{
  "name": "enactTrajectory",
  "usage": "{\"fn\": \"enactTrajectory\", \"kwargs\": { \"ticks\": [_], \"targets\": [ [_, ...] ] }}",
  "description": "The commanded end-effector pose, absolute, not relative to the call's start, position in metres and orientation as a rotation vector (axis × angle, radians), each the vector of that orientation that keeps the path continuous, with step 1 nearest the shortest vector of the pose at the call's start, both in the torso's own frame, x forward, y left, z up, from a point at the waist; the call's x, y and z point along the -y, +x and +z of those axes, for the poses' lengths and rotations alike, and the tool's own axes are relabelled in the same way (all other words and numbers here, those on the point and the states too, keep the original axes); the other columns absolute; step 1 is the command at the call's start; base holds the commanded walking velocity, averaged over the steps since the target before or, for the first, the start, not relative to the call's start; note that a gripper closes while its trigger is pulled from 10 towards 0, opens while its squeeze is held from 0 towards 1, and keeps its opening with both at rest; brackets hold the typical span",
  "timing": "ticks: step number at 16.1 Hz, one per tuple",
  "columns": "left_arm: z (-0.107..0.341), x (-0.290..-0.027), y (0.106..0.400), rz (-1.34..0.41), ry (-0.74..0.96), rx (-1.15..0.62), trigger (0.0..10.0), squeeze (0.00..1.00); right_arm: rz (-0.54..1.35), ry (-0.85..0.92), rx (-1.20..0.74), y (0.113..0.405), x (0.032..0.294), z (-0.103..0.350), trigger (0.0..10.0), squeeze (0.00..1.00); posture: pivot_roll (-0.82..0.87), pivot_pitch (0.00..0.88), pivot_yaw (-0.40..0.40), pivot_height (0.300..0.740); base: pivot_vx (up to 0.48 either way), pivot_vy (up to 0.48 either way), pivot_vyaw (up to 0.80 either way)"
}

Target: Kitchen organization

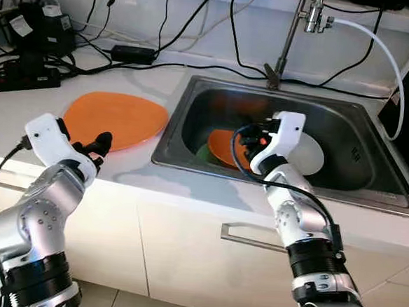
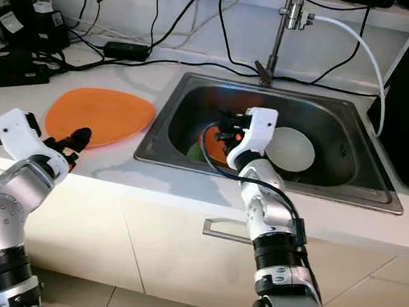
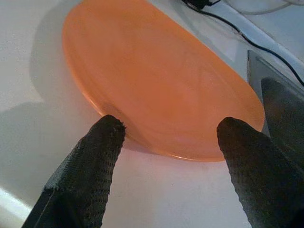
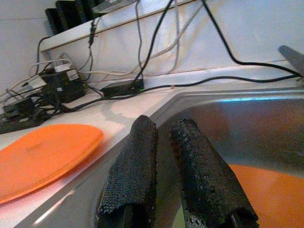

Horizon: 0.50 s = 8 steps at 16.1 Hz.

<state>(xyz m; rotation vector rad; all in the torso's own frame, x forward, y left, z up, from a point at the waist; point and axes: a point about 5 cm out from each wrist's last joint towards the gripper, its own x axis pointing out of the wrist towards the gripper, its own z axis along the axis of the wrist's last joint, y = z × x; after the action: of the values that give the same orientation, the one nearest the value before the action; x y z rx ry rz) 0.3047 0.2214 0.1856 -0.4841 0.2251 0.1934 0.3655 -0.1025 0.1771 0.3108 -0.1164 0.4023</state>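
The right pincer (image 4: 164, 142) reaches over the steel sink (image 4: 266, 128), its two black fingers (image 4: 135, 166) close together with a narrow gap between them. An orange plate (image 4: 270, 194) lies in the basin below. Another orange plate (image 4: 42, 159) rests on the white worktop (image 4: 123, 111) beside the sink, near tangled black cables (image 4: 52, 90) along the wall.

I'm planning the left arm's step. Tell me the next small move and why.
Probably ease the left hand forward and close on the orange plate: its open fingers already flank the plate's near edge on the counter, without gripping it yet.
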Motion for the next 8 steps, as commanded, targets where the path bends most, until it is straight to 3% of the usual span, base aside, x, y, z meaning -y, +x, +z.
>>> {"fn": "enactTrajectory", "kwargs": {
  "ticks": [1, 8],
  "targets": [
    [0.188, -0.216, 0.308, 0.181, -0.481, -0.225, 10.0, 0.0, 0.389, 0.308, 0.125, 0.366, 0.106, 0.181, 10.0, 0.0, 0.15, 0.019, -0.024, 0.74, 0.0, 0.0, 0.0],
    [0.191, -0.219, 0.294, 0.222, -0.506, -0.21, 10.0, 0.0, 0.395, 0.304, 0.125, 0.367, 0.106, 0.183, 10.0, 0.0, 0.15, 0.03, -0.031, 0.74, 0.0, 0.0, 0.0]
  ]
}}
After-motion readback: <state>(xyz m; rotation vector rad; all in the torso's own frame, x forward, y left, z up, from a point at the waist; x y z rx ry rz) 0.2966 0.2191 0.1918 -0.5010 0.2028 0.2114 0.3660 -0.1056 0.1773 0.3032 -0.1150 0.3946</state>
